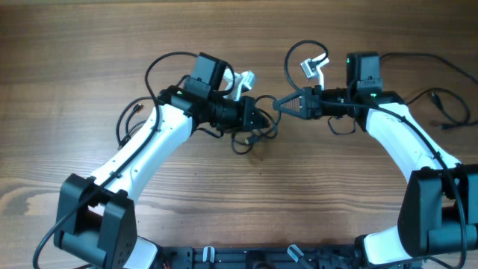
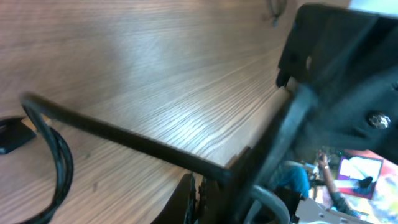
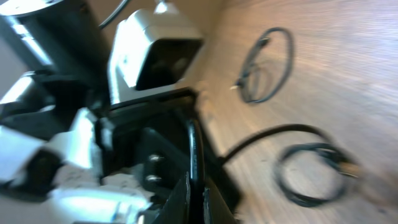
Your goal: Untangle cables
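Note:
Thin black cables lie in a small tangle on the wooden table just below where my two grippers meet. My left gripper points right and is shut; in the left wrist view a taut cable strand runs across the wood into its fingertips. My right gripper points left, nearly tip to tip with the left one. Its jaws are shut on a cable that rises straight from between them. A loose loop lies on the table beyond.
Another thin loop with a plug end lies further off, seen near my left arm. A black cord lies by the right edge. The white wrist cameras stand above the grippers. Bare wood table surrounds them.

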{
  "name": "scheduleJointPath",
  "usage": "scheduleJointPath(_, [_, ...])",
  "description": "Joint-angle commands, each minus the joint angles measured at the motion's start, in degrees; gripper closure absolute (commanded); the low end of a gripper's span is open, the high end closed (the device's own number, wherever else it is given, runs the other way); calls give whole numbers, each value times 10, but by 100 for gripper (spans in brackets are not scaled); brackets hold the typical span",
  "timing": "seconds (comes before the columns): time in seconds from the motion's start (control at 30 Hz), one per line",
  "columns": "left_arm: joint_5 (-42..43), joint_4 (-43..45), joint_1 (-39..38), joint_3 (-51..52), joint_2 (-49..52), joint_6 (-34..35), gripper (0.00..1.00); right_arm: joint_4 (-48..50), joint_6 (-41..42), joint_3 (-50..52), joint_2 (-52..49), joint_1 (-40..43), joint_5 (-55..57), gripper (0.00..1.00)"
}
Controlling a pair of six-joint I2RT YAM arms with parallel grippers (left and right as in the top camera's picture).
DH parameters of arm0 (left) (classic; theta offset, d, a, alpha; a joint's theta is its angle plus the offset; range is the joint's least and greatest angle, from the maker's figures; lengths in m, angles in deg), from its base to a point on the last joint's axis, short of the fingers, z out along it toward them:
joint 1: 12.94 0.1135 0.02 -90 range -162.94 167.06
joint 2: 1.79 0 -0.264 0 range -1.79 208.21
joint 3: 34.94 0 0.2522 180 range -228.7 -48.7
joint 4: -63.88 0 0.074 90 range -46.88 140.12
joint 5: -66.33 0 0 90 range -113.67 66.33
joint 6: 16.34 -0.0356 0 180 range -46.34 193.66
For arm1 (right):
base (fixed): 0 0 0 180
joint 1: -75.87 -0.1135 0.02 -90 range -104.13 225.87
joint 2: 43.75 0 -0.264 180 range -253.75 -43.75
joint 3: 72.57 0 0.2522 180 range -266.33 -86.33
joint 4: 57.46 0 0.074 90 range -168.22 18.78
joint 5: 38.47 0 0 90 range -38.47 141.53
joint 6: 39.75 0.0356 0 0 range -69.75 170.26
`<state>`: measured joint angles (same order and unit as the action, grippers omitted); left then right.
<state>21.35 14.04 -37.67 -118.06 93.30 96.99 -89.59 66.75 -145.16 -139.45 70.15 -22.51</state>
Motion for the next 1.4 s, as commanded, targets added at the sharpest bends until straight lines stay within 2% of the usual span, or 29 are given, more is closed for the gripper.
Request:
scheduleJointPath(0.0, [28, -61, 52, 0, 6, 26, 96, -23, -20, -3, -4, 4, 254, 96])
scheduleJointPath(0.1, [75, -108, 89, 0, 6, 14, 96, -53, -45, -3, -4, 5, 479, 96])
scheduleJointPath(0.23, [65, -144, 96, 0, 6, -19, 96, -53, -44, -3, -4, 5, 599, 96])
scheduleJointPath(0.33, [63, -144, 96, 0, 6, -19, 96, -62, -43, -3, -5, 5, 597, 96])
scheduleJointPath(0.4, [37, -139, 93, 0, 6, -20, 96, -79, -46, -3, -5, 5, 540, 94])
scheduleJointPath(0.43, [21, -137, 88, 0, 6, -19, 96, -90, -61, -3, -5, 5, 493, 91])
scheduleJointPath(0.5, [17, -125, 77, 0, 6, -19, 94, -108, -77, -3, -5, 5, 425, 73])
scheduleJointPath(0.57, [10, -101, 63, 0, 6, -18, 50, -122, -78, -3, -5, 5, 412, 64])
scheduleJointPath(0.63, [-51, -101, 56, 0, 6, 2, 29, -129, -87, -3, -5, 5, 412, 62])
scheduleJointPath(0.67, [-79, -106, 55, 0, 6, 14, 9, -133, -89, -3, -5, 5, 412, 57])
scheduleJointPath(0.7, [-125, -115, 55, 0, 6, 30, 0, -137, -89, -3, -5, 5, 412, 53])
scheduleJointPath(0.73, [-146, -117, 56, 0, 6, 30, 0, -145, -89, -3, -5, 5, 411, 46])
scheduleJointPath(0.8, [-150, -113, 60, 0, 6, 28, 0, -149, -99, -3, -5, 3, 396, 38])
scheduleJointPath(0.87, [-163, -108, 80, 0, 6, 28, 0, -147, -147, -3, -5, -6, 332, 34])
scheduleJointPath(1.0, [-238, -127, 162, 0, 6, 36, 0, -137, -148, -3, -5, -67, 310, 33])
scheduleJointPath(1.1, [-280, -153, 205, 0, 6, 39, 0, -118, -106, -3, -5, -119, 370, 33])
scheduleJointPath(1.23, [-384, -180, 233, 0, 6, 40, 0, -103, -98, -3, -5, -186, 389, 38])
scheduleJointPath(1.3, [-424, -169, 238, 0, 6, 40, 0, -67, -81, -3, -5, -228, 439, 49])
scheduleJointPath(1.37, [-425, -144, 238, 1, 6, 40, 0, -19, -73, -3, -5, -267, 525, 58])
